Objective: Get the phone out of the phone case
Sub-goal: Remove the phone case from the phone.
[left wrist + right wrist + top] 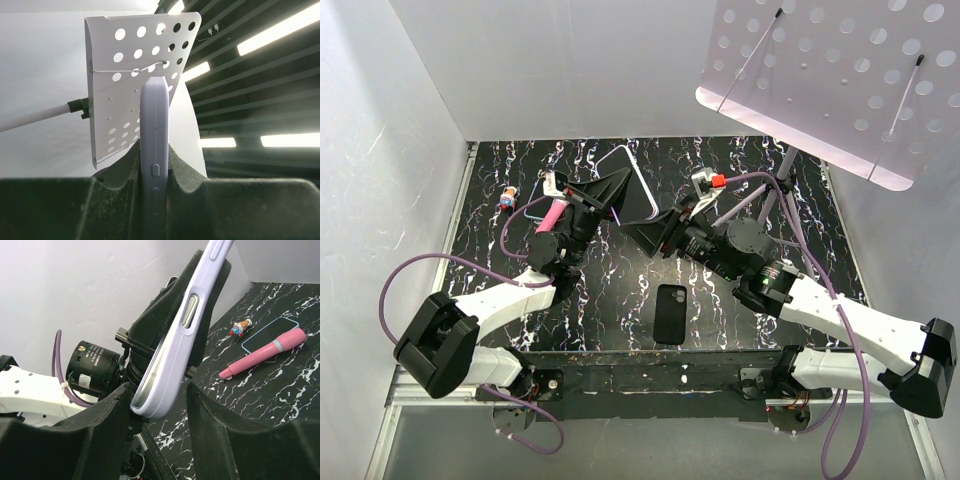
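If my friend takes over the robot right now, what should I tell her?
Left pincer: shut on the purple phone case, held up on edge.
Right pincer: open, with the case's end between its fingers. One finger touches it.
A black phone lies flat on the table, nearer the arms.
Done: the case is up off the table.
Left: I can't tell if a phone sits inside the case. Check first, then push it out if so.

Both arms reaching inward, left pincer (154, 167) clamped, right pincer (161, 402) parted
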Motion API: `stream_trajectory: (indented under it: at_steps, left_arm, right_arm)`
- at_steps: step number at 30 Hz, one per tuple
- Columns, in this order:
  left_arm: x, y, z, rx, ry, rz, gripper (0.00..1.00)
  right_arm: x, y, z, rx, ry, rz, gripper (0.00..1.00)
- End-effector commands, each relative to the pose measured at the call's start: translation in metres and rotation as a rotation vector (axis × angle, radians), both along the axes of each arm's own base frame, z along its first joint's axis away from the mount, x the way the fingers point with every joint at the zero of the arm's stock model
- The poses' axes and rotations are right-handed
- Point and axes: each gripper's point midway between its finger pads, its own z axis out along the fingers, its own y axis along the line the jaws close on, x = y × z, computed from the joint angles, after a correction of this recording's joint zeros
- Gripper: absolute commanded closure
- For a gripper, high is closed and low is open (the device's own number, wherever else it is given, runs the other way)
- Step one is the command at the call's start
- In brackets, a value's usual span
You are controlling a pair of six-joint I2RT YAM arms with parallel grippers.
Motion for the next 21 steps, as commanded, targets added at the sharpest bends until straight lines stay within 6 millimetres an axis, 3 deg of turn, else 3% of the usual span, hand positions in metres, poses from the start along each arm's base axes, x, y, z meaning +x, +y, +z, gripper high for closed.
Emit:
stream_trajectory:
  at_steps: [1,8,11,14,16,18,21]
  left_arm:
    - [-0.039,0.037,0.068,-0.206,-0.229,0.032,1.00]
    - [-0.040,0.034,0.071,-0.202,-0.232,0.024,1.00]
    - [-0.042,0.032,0.072,-0.197,-0.225,0.008,1.00]
    - [-0.046,0.031,0.074,-0.195,-0.222,-0.014,1.00]
    - [-0.051,0.027,0.074,-0.183,-0.208,-0.064,1.00]
    - [-0.060,0.026,0.073,-0.186,-0.200,-0.126,1.00]
    - [-0.085,0.021,0.075,-0.179,-0.218,-0.265,1.00]
  right_arm:
    - [0.002,-0.001,0.036,0.091,-0.049,-0.051,0.49]
    - [0.003,0.004,0.029,0.064,-0.039,-0.086,0.58]
    - [0.009,0.003,0.025,0.039,-0.027,-0.120,0.69]
    - [0.013,0.002,0.020,0.007,-0.054,-0.146,0.88]
    - [0.015,0.002,0.015,-0.036,-0.102,-0.156,0.99]
    - [0.016,-0.002,0.009,-0.087,-0.218,-0.166,0.99]
    - [0.024,-0.013,-0.024,-0.239,-0.399,-0.200,0.99]
